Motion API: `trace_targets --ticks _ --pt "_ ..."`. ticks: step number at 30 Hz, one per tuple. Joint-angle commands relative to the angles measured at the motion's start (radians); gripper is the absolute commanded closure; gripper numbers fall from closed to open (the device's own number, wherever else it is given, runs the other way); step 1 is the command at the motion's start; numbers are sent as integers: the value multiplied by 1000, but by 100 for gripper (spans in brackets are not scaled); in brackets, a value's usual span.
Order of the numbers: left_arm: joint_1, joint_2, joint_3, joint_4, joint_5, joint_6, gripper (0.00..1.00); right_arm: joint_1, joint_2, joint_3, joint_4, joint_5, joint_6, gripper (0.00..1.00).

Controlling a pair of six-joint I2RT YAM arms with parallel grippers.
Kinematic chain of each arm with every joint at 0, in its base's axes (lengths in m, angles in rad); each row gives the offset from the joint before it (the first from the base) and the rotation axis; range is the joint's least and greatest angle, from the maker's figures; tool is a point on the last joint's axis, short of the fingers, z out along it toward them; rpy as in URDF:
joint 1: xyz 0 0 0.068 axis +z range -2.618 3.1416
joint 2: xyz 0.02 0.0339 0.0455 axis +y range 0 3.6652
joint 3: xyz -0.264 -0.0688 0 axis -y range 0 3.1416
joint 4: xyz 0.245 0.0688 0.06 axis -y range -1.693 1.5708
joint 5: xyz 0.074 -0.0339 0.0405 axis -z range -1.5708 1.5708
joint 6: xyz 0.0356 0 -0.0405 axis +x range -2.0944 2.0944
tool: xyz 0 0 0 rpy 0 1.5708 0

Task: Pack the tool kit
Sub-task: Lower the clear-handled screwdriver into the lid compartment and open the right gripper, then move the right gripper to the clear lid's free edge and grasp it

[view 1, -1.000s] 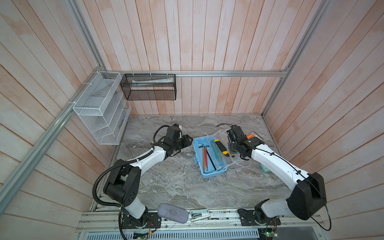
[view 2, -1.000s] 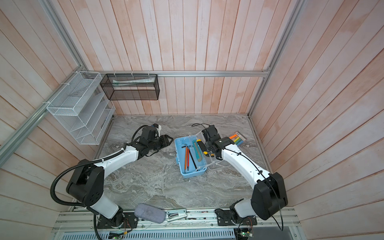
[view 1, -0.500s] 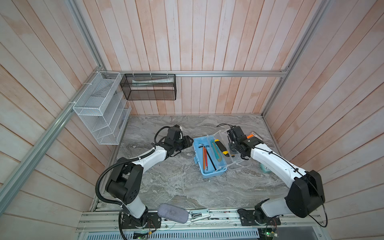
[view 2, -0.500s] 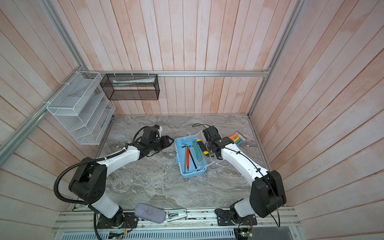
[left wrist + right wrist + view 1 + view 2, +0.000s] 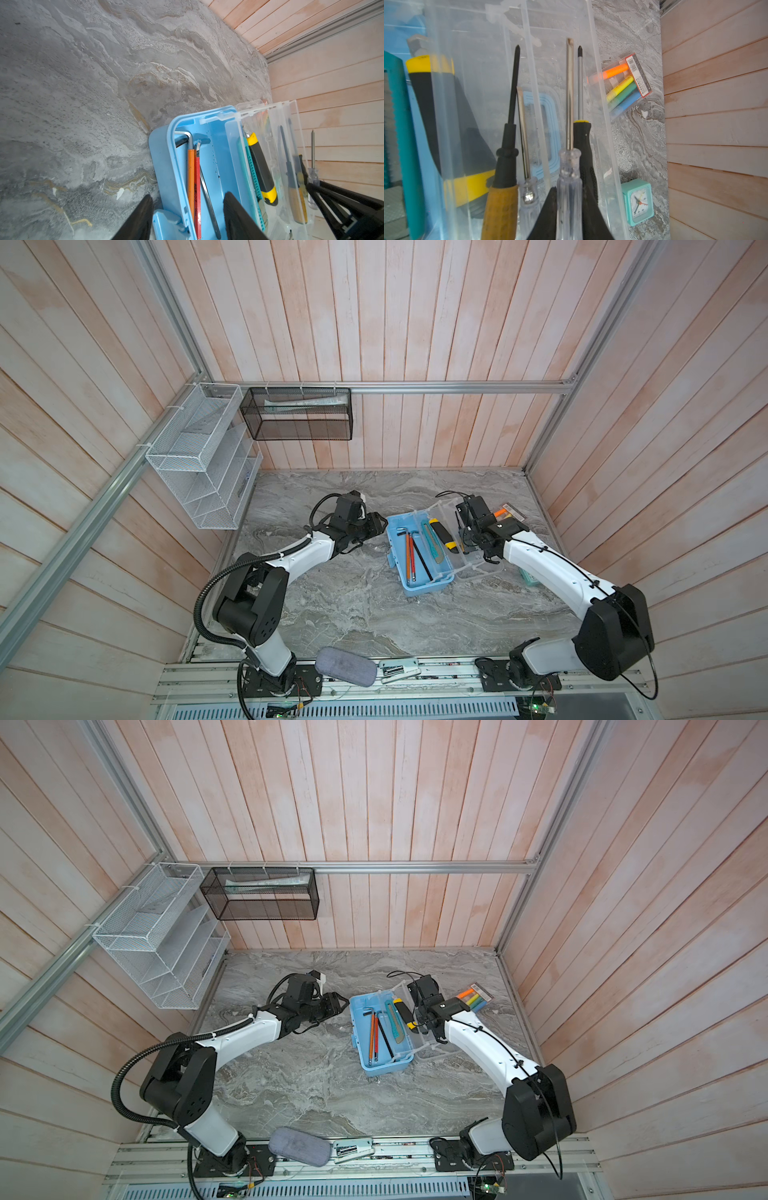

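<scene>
Your left gripper [image 5: 188, 196] has its jaws well apart, just outside one long wall of the tool box [image 5: 419, 587]. Both fingers are outside the box by its far left corner, with the blue latch piece nearer to you. You can't tell whether either finger touches the plastic.

Your right gripper [image 5: 569, 199] has its jaws drawn in around the clear-handled screwdriver [image 5: 569, 166]. They grip the handle, and the shaft points out over the clear lid [image 5: 477, 83].

The box sits mid-worktop, slightly to your right, with the lid swung open flat on its far side from the left gripper. The hex keys [image 5: 191, 166] lie in the blue tray. The yellow-black utility knife [image 5: 261, 170] and a teal cutter [image 5: 432, 545] lie along the hinge side. Three more screwdrivers [image 5: 506, 155] rest in the lid.

Room is tight past the lid. The marker pack [image 5: 623, 87] and a small teal clock [image 5: 638, 201] lie between its edge and the right wall. The worktop in front of and to the left of the box is bare. A grey pouch [image 5: 345, 666] lies on the front rail.
</scene>
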Motion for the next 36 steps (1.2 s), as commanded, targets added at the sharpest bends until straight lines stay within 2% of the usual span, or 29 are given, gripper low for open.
trace_targets --ticks 1,3,10,15,18,23,26,29,33,36 --pt "-3 26 22 6 5 0 43 -5 -20 -3 -8 -20 12 76" --pt "-4 29 23 10 7 -3 43 -5 -27 -4 -6 -24 14 73" --pt "-8 58 57 -5 -5 10 43 -5 -61 42 -23 -27 29 75" --pt "-35 115 131 -63 -75 50 43 -4 -127 57 53 -149 78 73" --pt "-57 165 215 -152 -152 78 45 -5 -141 78 73 -216 85 72" --pt "-106 265 392 -383 -355 138 49 -5 -170 79 109 -195 71 72" --pt "-117 288 421 -428 -405 154 50 -5 -188 70 136 -194 59 72" --pt "-118 322 452 -453 -397 153 54 -6 -198 55 164 -188 48 71" --pt "-117 359 487 -473 -392 151 67 -11 -198 40 193 -195 34 71" --pt "-113 375 508 -479 -415 155 72 -22 -200 26 219 -231 31 71"
